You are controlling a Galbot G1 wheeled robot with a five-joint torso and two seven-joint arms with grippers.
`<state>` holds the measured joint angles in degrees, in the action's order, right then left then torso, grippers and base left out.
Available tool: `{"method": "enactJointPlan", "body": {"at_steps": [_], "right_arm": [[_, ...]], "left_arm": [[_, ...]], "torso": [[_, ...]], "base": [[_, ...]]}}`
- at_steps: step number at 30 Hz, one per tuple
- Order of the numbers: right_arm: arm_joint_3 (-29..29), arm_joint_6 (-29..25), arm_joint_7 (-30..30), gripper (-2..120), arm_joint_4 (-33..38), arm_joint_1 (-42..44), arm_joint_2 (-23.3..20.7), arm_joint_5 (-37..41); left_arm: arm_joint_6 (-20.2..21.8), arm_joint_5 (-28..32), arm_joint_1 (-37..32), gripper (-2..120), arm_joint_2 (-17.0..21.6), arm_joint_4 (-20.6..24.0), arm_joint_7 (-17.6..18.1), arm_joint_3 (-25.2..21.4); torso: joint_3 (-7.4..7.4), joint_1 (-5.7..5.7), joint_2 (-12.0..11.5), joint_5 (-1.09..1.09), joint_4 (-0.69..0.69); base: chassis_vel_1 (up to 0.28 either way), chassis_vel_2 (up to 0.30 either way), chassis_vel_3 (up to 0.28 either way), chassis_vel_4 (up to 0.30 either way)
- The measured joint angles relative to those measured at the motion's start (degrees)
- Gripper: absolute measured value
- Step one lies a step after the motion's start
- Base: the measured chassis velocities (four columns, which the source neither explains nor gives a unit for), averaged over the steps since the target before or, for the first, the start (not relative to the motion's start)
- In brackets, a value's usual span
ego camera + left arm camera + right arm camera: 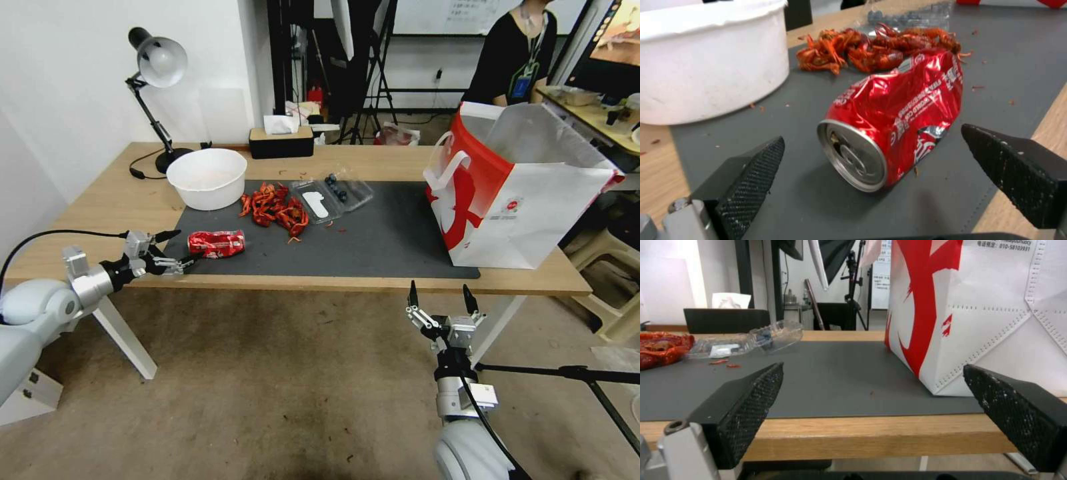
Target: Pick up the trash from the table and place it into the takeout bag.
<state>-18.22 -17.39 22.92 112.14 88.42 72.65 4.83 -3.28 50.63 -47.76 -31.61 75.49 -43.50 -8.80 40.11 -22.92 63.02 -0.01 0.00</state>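
Facing crushed red can (896,120), left gripper (175,250) wide open (nothing held); right gripper (441,298) open.

light: bright, even | shadows: soft | head-view edges: bowed | wrist backgrounds: blurred

That crushed can (898,113) is looking like glossy red metal with a bare silvery top, lying on a matt dark grey mat (1018,60). The table (871,436) is showing smooth light wood, and the finger pads (751,176) are looking rough, textured black.
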Motion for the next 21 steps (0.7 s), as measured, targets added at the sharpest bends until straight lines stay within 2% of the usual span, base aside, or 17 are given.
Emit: {"method": "enactJointPlan", "body": {"at_steps": [6,12,14,17,19,20,21], "right_arm": [[-0.3,0.07,0.01,100,0.05,-0.01,0.05,-0.01],[-0.46,0.08,0.05,100,0.09,0.17,0.33,-0.16],[-0.47,0.07,0.07,100,-0.03,0.19,0.4,-0.25],[-0.48,0.07,0.07,100,-0.07,0.19,0.42,-0.3],[-0.48,0.07,0.08,100,-0.09,0.17,0.48,-0.38],[-0.48,0.07,0.08,100,-0.09,0.17,0.48,-0.38],[-0.48,0.07,0.08,100,-0.1,0.17,0.49,-0.41]], "left_arm": [[0.3,-0.62,6.5,99,-1.16,-3.92,-1.95,6.62],[0.15,-0.89,8.42,95,-1.32,-5.07,-2.78,8.58],[-0.15,-0.89,9.28,86,-1.32,-5.64,-3.18,9.37],[-0.23,-0.91,9.54,81,-1.32,-5.86,-3.37,9.53],[-0.31,-0.92,10.03,68,-1.33,-6.27,-3.76,9.73],[-0.31,-0.92,10.03,68,-1.33,-6.27,-3.76,9.73],[-0.34,-0.92,10.31,63,-1.32,-6.51,-3.98,9.85]], "torso": [[0.0,0.0,0.0,0.02,-0.01],[0.0,0.0,0.0,0.01,0.01],[0.0,0.0,0.0,0.01,-0.01],[0.0,0.0,0.0,0.02,-0.01],[0.0,0.01,0.0,0.01,0.0],[0.0,0.01,0.0,0.01,0.0],[0.0,0.0,0.0,0.01,0.0]], "base": [[0.0,0.0,0.0,0.0],[0.0,0.0,0.0,0.0],[0.0,0.0,0.0,0.0],[0.0,0.0,0.0,0.0],[0.0,0.0,0.0,0.0],[0.0,0.0,0.0,0.0],[0.0,0.0,0.0,0.0]]}}
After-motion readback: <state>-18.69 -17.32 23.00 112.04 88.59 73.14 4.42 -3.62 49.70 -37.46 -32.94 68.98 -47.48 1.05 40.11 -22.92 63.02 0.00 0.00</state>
